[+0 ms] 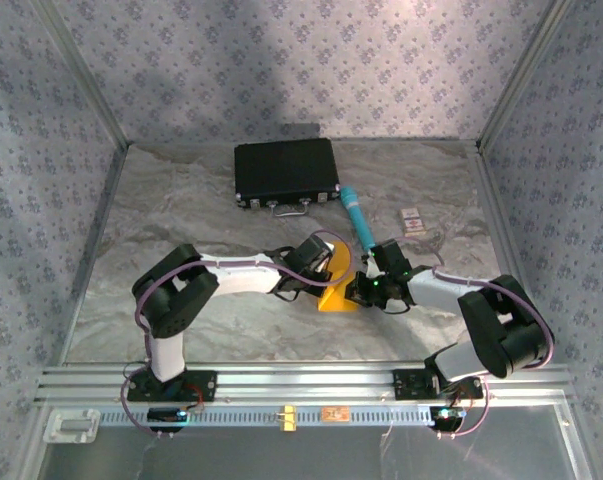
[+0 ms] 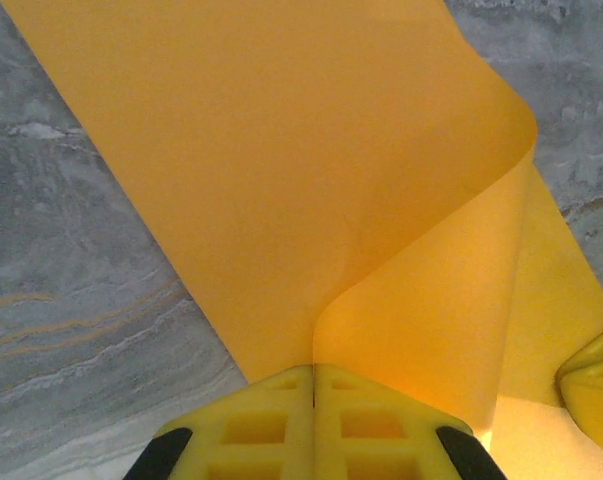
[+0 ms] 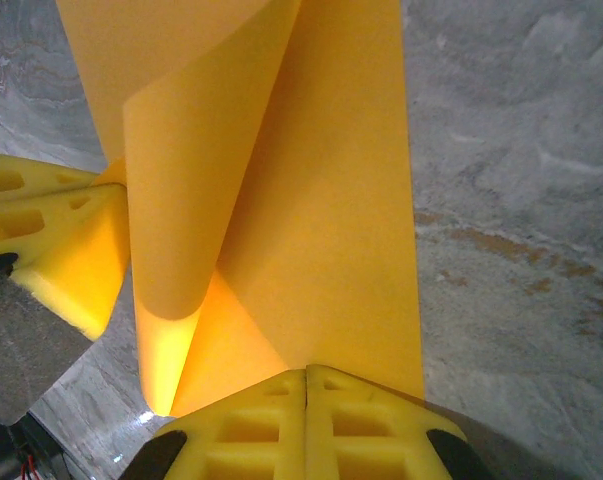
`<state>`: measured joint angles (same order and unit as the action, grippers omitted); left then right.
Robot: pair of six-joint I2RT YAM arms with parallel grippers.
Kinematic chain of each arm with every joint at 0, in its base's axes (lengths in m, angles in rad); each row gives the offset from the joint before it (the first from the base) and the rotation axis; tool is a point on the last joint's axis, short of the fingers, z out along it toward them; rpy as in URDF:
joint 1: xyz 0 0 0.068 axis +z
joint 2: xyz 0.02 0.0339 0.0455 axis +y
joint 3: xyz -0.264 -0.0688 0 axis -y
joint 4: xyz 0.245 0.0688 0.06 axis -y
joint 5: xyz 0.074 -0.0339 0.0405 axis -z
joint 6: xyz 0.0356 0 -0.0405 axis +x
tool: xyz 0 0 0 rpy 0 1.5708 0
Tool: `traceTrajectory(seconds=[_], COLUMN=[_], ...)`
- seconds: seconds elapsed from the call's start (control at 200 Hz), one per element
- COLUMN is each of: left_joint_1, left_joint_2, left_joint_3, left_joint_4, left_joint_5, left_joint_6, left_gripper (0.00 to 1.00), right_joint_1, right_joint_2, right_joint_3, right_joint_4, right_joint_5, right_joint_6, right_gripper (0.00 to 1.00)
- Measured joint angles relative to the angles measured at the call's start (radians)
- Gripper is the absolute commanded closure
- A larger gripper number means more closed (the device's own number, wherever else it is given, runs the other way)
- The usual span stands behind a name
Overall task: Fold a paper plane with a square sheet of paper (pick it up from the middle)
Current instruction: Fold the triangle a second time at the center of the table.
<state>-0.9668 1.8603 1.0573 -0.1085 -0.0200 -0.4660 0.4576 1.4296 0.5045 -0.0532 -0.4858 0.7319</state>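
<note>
Left pincer (image 2: 313, 375), right pincer (image 3: 306, 375) around paper (image 2: 281, 180)

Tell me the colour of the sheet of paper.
Plain orange-yellow, with no print. The sheet of paper shows best in the left wrist view.

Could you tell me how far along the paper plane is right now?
Early on. The square sheet of paper is picked up and curled over on itself in a soft bend. The left gripper and right gripper are both shut on it. No sharp crease or pointed shape shows yet, so the folding remains.
</note>
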Motion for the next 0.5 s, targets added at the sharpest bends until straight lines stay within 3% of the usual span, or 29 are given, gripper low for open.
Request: traceTrajectory(seconds=[0.505], left_joint_1=[0.005], left_joint_2=[0.008], left_joint_3=[0.008], left_joint_4=[0.003], left_joint_5=[0.023], left_joint_6=[0.006], left_gripper=[0.97], right_joint_1=[-0.021], right_joint_2=[0.0], right_joint_3=[0.0], right_joint_4=[-0.003], right_joint_5=[-0.005], right_joint_6=[-0.016], right_gripper=[0.97])
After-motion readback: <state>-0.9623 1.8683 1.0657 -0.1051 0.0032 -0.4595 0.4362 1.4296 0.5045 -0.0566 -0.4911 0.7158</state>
